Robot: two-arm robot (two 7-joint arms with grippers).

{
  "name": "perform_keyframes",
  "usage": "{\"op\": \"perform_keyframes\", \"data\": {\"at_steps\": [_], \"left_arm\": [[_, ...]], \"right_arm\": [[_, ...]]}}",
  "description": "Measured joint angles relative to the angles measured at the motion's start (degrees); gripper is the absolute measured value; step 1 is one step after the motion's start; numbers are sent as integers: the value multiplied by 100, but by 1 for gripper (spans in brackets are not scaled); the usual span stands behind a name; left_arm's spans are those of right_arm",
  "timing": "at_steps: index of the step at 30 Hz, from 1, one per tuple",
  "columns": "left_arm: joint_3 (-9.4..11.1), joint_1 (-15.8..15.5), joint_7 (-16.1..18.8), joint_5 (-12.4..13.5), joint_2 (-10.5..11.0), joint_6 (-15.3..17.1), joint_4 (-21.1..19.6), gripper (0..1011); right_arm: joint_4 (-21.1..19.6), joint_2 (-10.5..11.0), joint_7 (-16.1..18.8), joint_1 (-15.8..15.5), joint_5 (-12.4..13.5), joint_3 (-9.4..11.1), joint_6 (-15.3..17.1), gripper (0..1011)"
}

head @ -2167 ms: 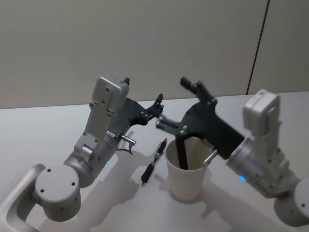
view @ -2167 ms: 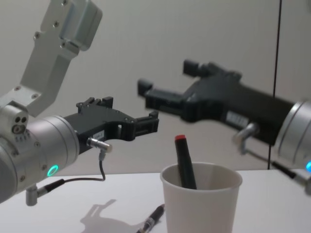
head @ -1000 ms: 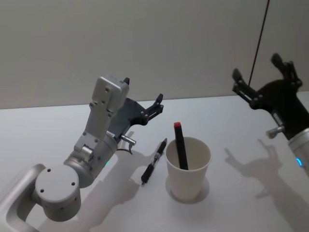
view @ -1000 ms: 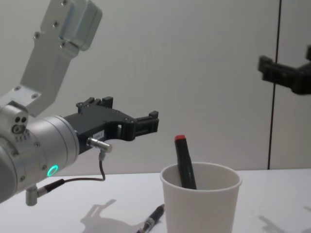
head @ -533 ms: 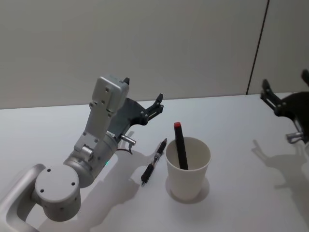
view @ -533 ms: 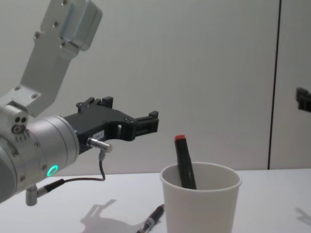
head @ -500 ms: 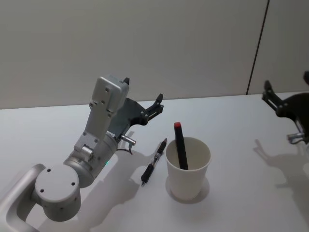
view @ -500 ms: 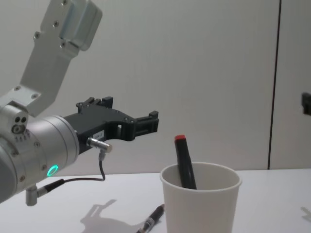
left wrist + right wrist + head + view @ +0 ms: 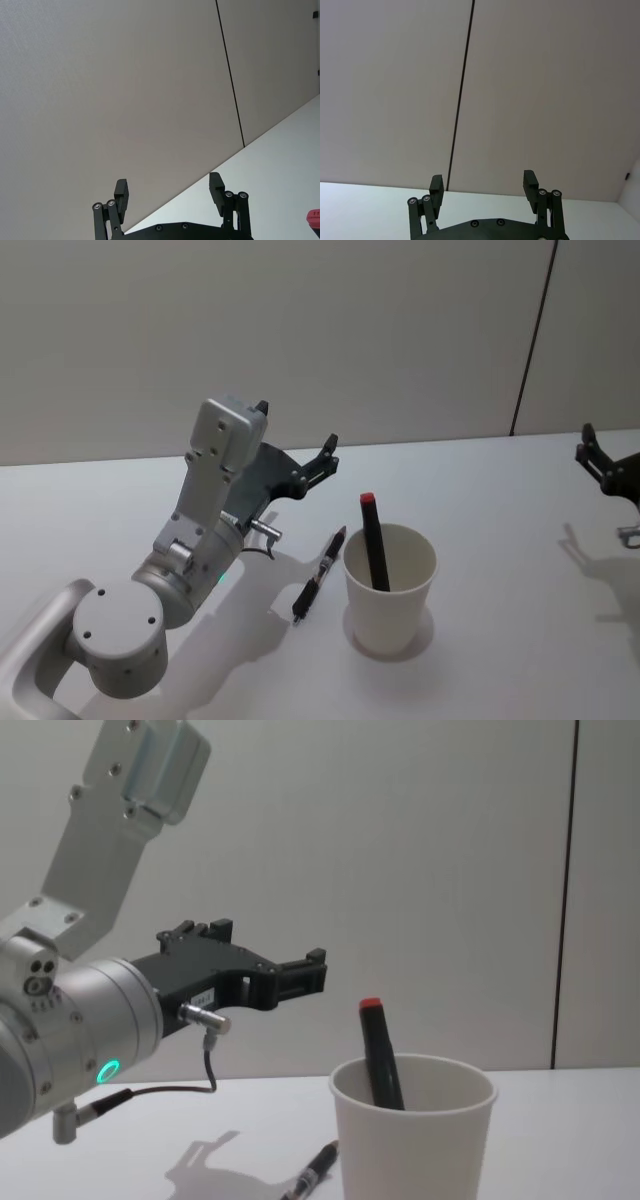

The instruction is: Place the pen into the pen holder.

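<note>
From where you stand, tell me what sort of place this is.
Probably a robot test bench in a lab or office: a white table, a plain panelled wall, and a paper cup holding a pen.

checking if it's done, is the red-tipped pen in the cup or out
In: the red-tipped pen leans inside the cup, tip above its rim.

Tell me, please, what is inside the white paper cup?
A black pen with a red cap leans inside the pen holder; its lower end is hidden behind the cup's wall, as is the bottom.
</note>
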Motion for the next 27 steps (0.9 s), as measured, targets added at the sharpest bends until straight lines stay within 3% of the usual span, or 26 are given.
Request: {"op": "perform_keyframes", "data": {"at_steps": [16,27], "left_arm": [[-24,-11,-97,-67,2,116,0,1004],[-86,-24,-370,-364,39,740,-56,1004]], "right_arm": [[64,7,-136,-8,-25,40,105,1002],[76,7,-163,-12,-32,48,129,1001]]}}
